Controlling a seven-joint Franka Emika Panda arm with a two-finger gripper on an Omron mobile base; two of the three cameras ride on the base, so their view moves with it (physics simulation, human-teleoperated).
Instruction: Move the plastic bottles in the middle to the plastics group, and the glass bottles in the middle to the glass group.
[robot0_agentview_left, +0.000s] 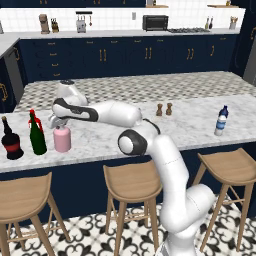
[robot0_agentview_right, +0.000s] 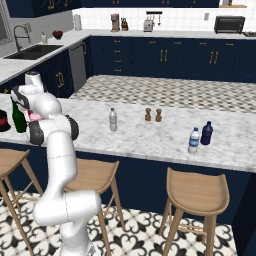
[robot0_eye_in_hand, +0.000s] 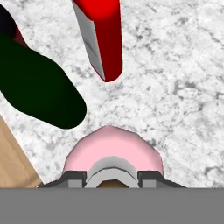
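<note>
1. Left base view: my tool (robot0_agentview_left: 61, 125) is pinching the neck of the pink flask (robot0_agentview_left: 62, 139), which is standing upright on the tabletop (robot0_agentview_left: 190, 125) just beside the green wine bottle (robot0_agentview_left: 36, 135); the black bottle (robot0_agentview_left: 11, 141) is standing further left.
2. Right base view: the slim plastic bottle (robot0_agentview_right: 113, 120) is waiting mid-tabletop, well apart from the blue-capped water bottle (robot0_agentview_right: 194, 140).
3. Hand view: the flask is sitting directly below my fingers, long axis pointing up at me; the red object (robot0_eye_in_hand: 103, 39) is standing just beyond.

Two brown shakers (robot0_agentview_left: 164, 109) mid-counter, dark blue bottle (robot0_agentview_right: 207, 133), wooden stools (robot0_agentview_left: 133, 183), toaster oven (robot0_agentview_left: 155, 22)
</note>
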